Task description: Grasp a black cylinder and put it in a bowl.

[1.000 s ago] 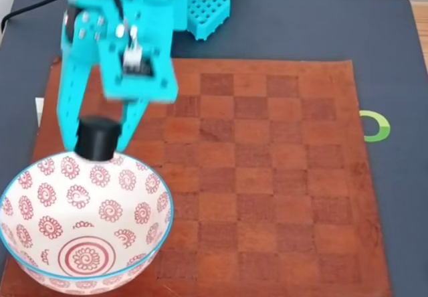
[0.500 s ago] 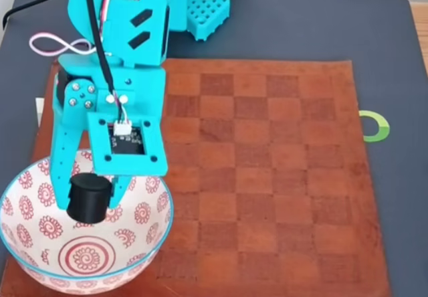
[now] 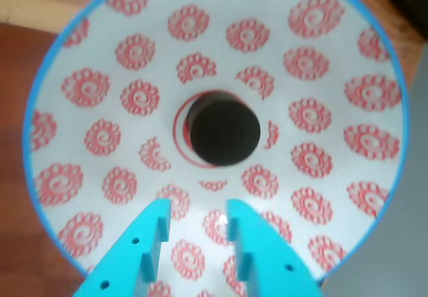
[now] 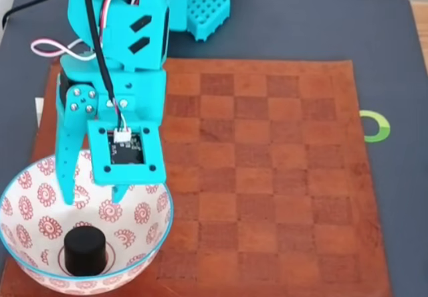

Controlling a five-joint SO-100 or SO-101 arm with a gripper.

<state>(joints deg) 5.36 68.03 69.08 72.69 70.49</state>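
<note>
The black cylinder (image 3: 224,130) stands upright on the red rings at the centre of the bowl (image 3: 221,6), free of the fingers. In the fixed view the cylinder (image 4: 85,245) sits at the bottom of the white, red-patterned bowl (image 4: 20,223) at the lower left. My teal gripper (image 4: 93,200) hangs just above the bowl's far side, open, with nothing between its fingers. In the wrist view the gripper (image 3: 197,210) comes in from the bottom edge, its two fingertips apart and a little short of the cylinder.
The bowl rests on the lower left corner of a brown chequered board (image 4: 267,176), which lies on a dark grey mat (image 4: 301,29). A green ring (image 4: 376,126) sits off the board's right edge. The arm's base (image 4: 207,9) stands at the top.
The gripper carried the cylinder down over the bowl, then opened. The cylinder dropped to the bowl's centre, and the fingers now stand empty above it.
</note>
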